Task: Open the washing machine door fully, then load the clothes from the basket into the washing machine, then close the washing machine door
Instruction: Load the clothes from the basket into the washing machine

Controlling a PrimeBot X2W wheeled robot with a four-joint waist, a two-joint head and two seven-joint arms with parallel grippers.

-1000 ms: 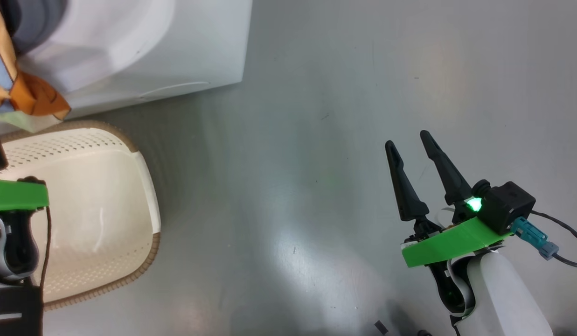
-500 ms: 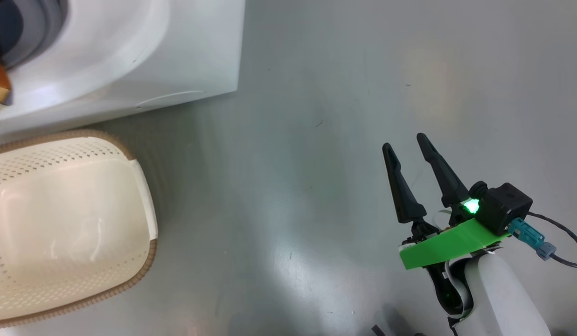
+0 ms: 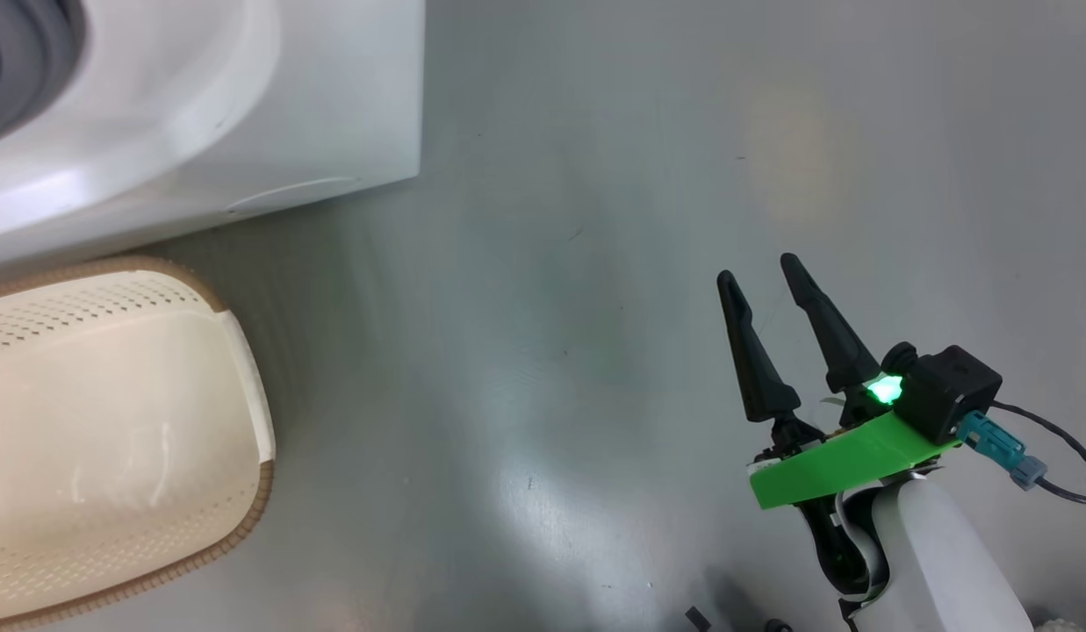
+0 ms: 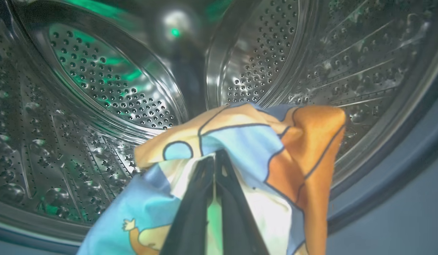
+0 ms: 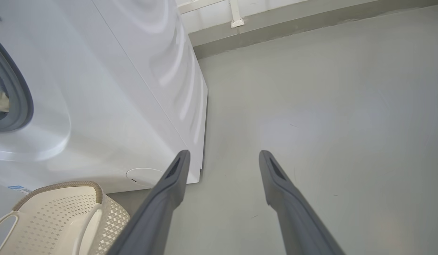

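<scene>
Left gripper (image 4: 214,157), at the lower middle of its wrist view, is pinched tight on the clothes (image 4: 247,141) and holds them inside the steel drum (image 4: 109,88). Right gripper (image 3: 758,272), at the lower right of the head view, stands spread wide with nothing between its fingers, above a glossy grey floor (image 3: 551,219). A pale wall base (image 5: 236,14) runs along the top of the right wrist view. On the white washing machine (image 5: 116,88), a blue sticker corner (image 5: 14,188) is too small to read. The cloth is light blue with orange patches, dark outlines and some cream. At the lower left of the head view, the basket (image 3: 260,491) sits just beside the machine's front.
</scene>
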